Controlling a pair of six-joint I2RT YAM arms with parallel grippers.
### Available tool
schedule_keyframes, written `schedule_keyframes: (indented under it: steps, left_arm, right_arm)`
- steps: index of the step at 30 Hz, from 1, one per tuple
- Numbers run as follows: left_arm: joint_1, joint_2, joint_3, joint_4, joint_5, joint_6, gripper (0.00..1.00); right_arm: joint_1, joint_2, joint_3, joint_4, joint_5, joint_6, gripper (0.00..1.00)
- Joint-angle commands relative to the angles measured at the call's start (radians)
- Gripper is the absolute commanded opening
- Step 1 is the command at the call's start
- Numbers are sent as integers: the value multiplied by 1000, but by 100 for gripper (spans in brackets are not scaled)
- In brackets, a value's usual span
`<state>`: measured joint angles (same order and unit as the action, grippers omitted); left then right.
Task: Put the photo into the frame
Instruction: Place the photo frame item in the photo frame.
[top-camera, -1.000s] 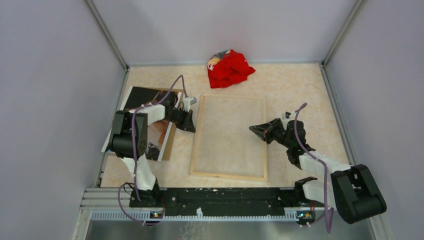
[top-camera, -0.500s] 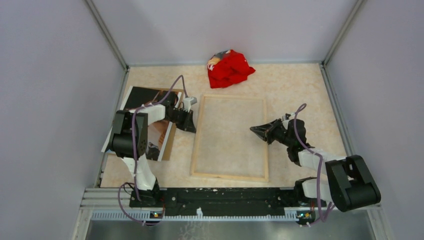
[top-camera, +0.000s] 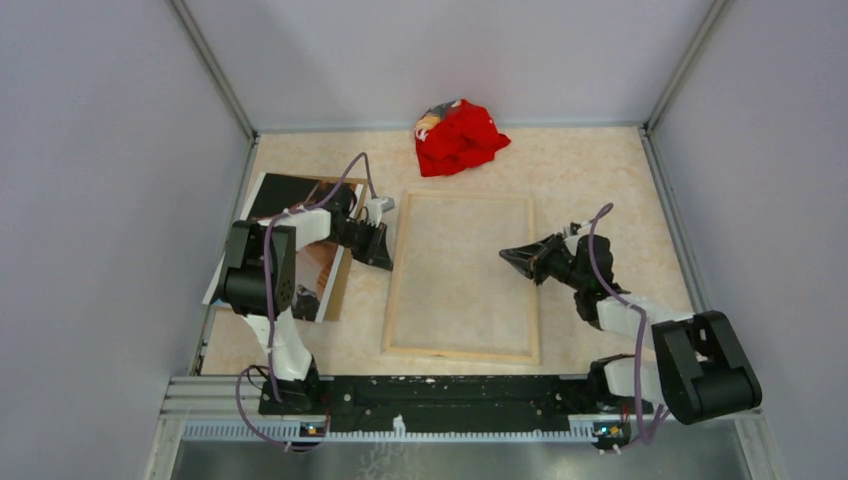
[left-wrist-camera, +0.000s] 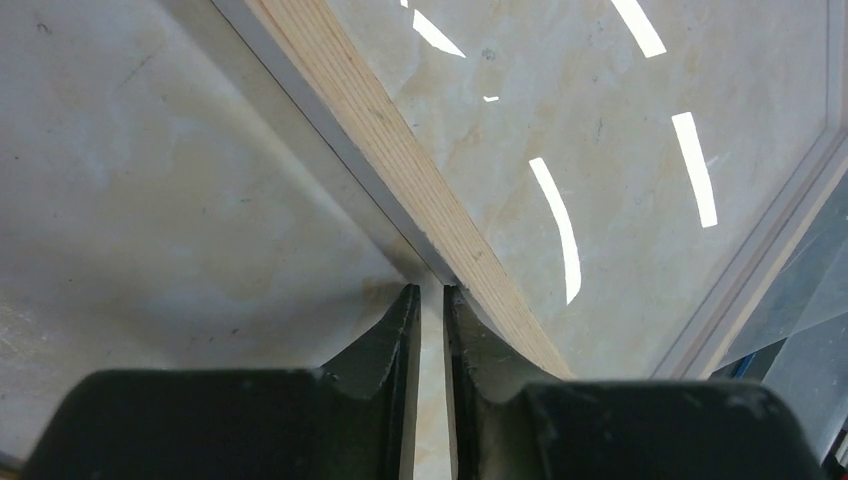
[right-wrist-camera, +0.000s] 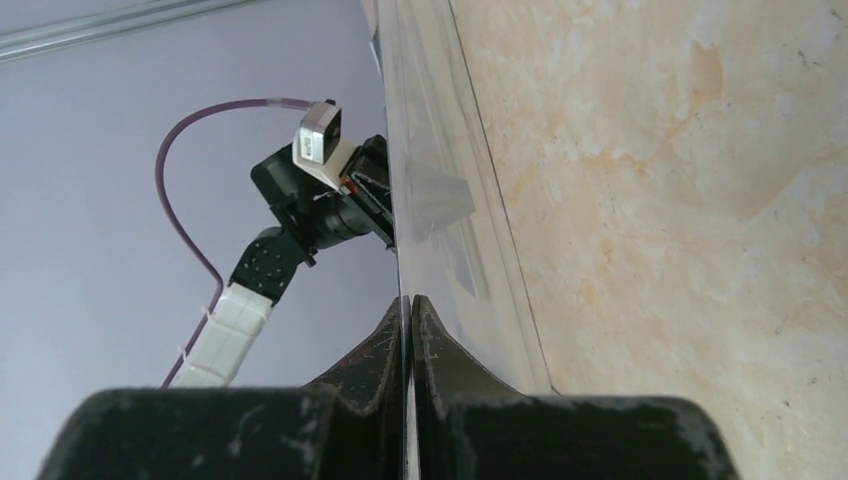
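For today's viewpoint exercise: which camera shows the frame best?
The top external view: the whole frame lies flat, all four wooden edges visible. The left wrist view shows only parts of the wooden edges and some pane; the right wrist view shows just a reflective strip, edge-on.

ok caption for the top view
left claw and right claw flank the frame; photo lies to its left, red cloth beyond

I see the frame (top-camera: 460, 353) lying flat at centre of pic, pale wood side up, long side running top to bottom. L gripper (top-camera: 378, 255) sits at its left rail, about halfway along. R gripper (top-camera: 508, 257), fingers pinched to a point, is over the pane nr the right rail. At left the photo (top-camera: 280, 195) lies under the L arm, partly hidden. A red cloth (top-camera: 458, 136) is bunched at upper centre, apart from the frame.
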<state>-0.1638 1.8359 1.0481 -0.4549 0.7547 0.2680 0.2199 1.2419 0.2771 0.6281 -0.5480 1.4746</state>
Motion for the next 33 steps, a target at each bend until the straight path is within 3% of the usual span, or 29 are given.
schedule_keyframes:
  steps: [1, 4, 6, 10, 18, 24, 33]
  left_arm:
    - [-9, -9, 31, -55, 25, 19, 21]
    - [-9, -15, 43, -74, 40, 10, 28]
    - [-9, -19, 43, -71, 35, -2, 41]
    - [-9, -16, 49, -77, 24, -3, 44]
    - [-9, -30, 42, -90, 37, -1, 40]
    - [-9, -31, 42, -84, 41, -14, 29]
    - [-6, -40, 39, -76, 57, -27, 25]
  right_arm:
    - [-3, -52, 66, 21, -21, 14, 0]
    - [2, -78, 121, -65, -3, -10, 0]
    - [15, -91, 152, -95, 11, -28, 0]
    - [65, -92, 197, -157, 48, -40, 0]
    - [111, -157, 249, -263, 128, -48, 0]
    - [138, -197, 330, -375, 176, -74, 0]
    - [175, -204, 356, -378, 209, -41, 0]
